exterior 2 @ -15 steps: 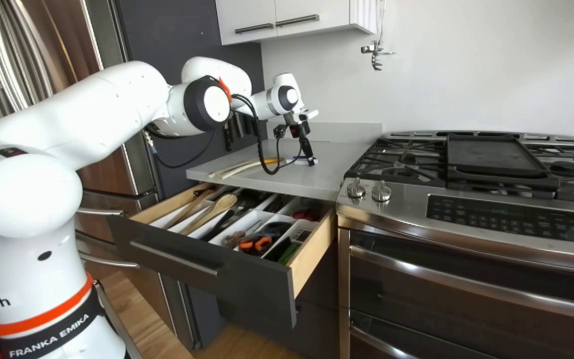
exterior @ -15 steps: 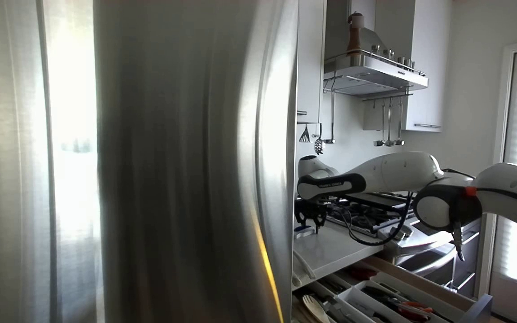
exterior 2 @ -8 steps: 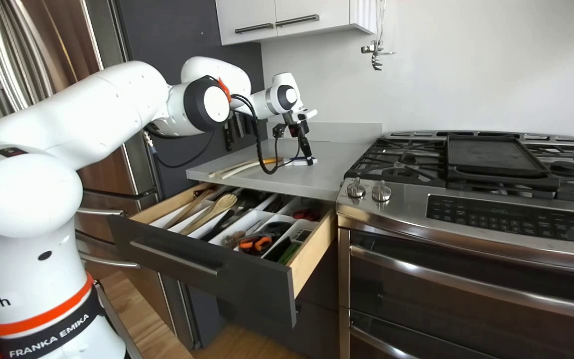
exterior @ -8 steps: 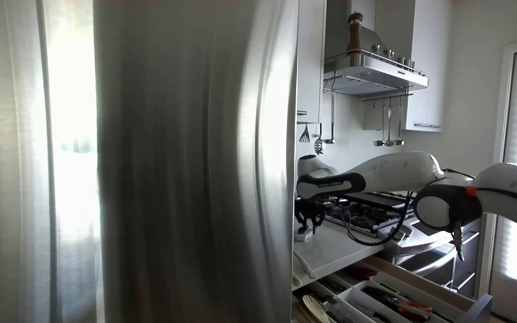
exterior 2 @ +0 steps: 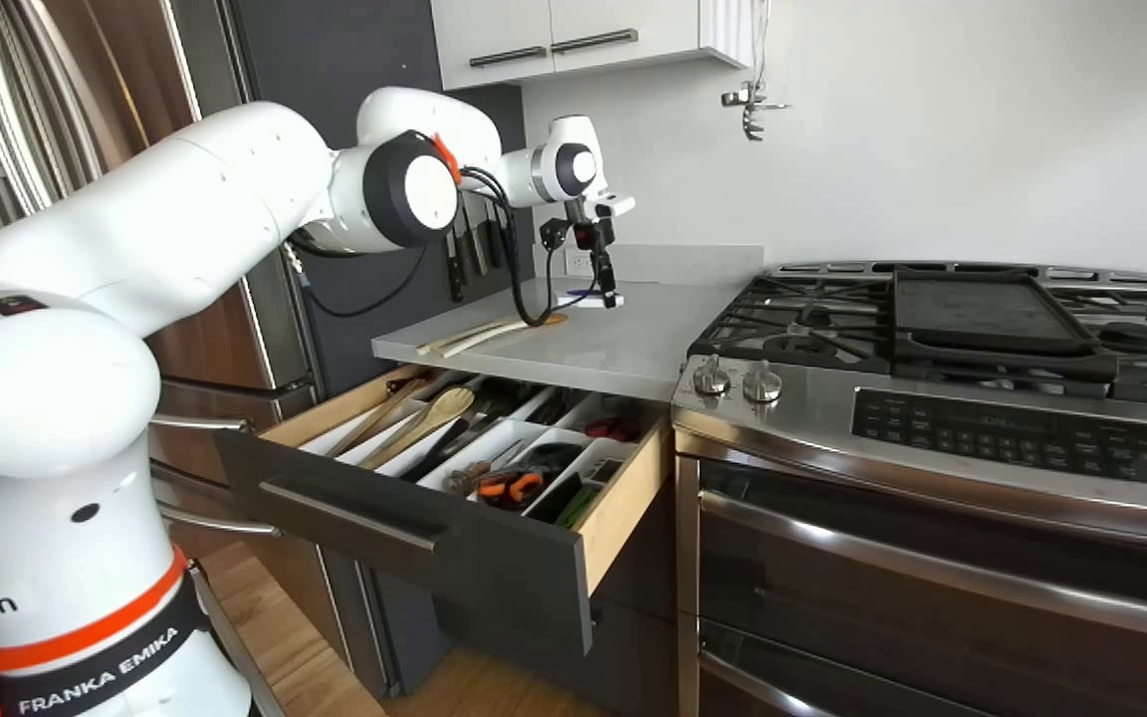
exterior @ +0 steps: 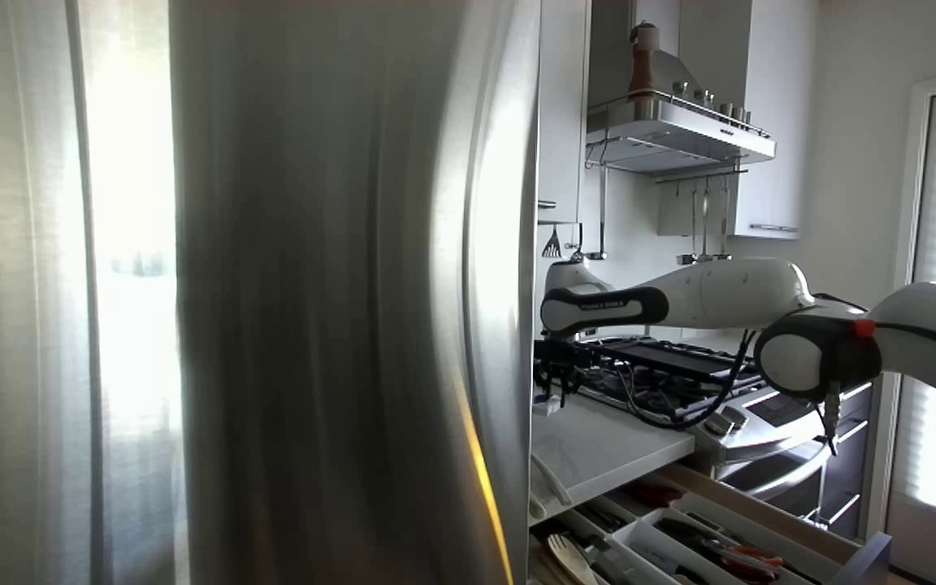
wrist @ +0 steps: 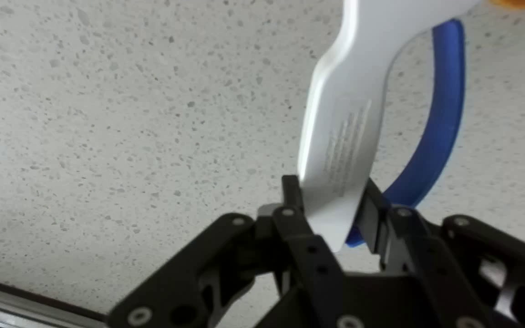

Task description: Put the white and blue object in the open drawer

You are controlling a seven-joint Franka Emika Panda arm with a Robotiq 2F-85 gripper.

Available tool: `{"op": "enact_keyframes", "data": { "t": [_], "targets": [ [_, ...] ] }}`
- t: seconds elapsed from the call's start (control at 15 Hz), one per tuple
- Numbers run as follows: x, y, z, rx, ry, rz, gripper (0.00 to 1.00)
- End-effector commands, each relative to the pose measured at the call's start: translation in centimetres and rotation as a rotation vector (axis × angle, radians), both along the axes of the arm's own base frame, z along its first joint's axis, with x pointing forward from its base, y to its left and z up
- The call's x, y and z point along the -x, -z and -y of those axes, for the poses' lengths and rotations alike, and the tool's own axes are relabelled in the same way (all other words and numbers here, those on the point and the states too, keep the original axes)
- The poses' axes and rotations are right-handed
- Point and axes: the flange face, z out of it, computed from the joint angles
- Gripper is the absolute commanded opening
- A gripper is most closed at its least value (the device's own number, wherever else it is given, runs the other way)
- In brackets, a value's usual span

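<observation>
The white and blue object [wrist: 342, 146] has a white flat handle and a curved blue strip; it runs out of the wrist view's top edge. My gripper [wrist: 330, 183] is shut on the white handle's narrow end, one black finger on each side. In an exterior view the object [exterior 2: 585, 298] hangs from the gripper [exterior 2: 610, 299] over the back of the counter. It also shows, small and partly hidden, under the gripper [exterior: 559, 392] in an exterior view [exterior: 548, 405]. The open drawer [exterior 2: 623, 513] is below the counter's front edge; its side also shows in an exterior view [exterior: 785, 516].
The drawer has white dividers with wooden spoons [exterior 2: 424, 423], orange-handled scissors [exterior 2: 512, 488] and other tools. Long pale utensils [exterior 2: 479, 337] lie on the counter [exterior 2: 623, 349]. The stove [exterior 2: 952, 349] adjoins the counter. Knives [exterior 2: 469, 259] hang on the dark side panel. A cabinet [exterior 2: 573, 40] hangs above.
The white and blue object tilted in the gripper, then rose off the counter with it. The arm has moved upward and slightly back. The drawer has not moved.
</observation>
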Motion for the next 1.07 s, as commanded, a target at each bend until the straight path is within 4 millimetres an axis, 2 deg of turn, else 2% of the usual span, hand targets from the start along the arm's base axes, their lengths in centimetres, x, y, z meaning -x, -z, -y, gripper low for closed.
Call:
{"op": "enact_keyframes", "data": {
  "t": [0.0,0.27,0.47,0.73,1.0],
  "targets": [
    [1.5,-4.8,0.6,-0.133,-0.090,-0.030,0.08],
    [4.0,-8.7,0.6,-0.214,-0.232,-0.052,0.08],
    [6.1,-10.9,1.2,-0.211,-0.323,-0.070,0.08],
    [9.1,-12.8,1.9,-0.171,-0.346,-0.084,0.08],
    [12.9,-13.9,2.0,-0.138,-0.276,-0.117,0.08]
  ]
}}
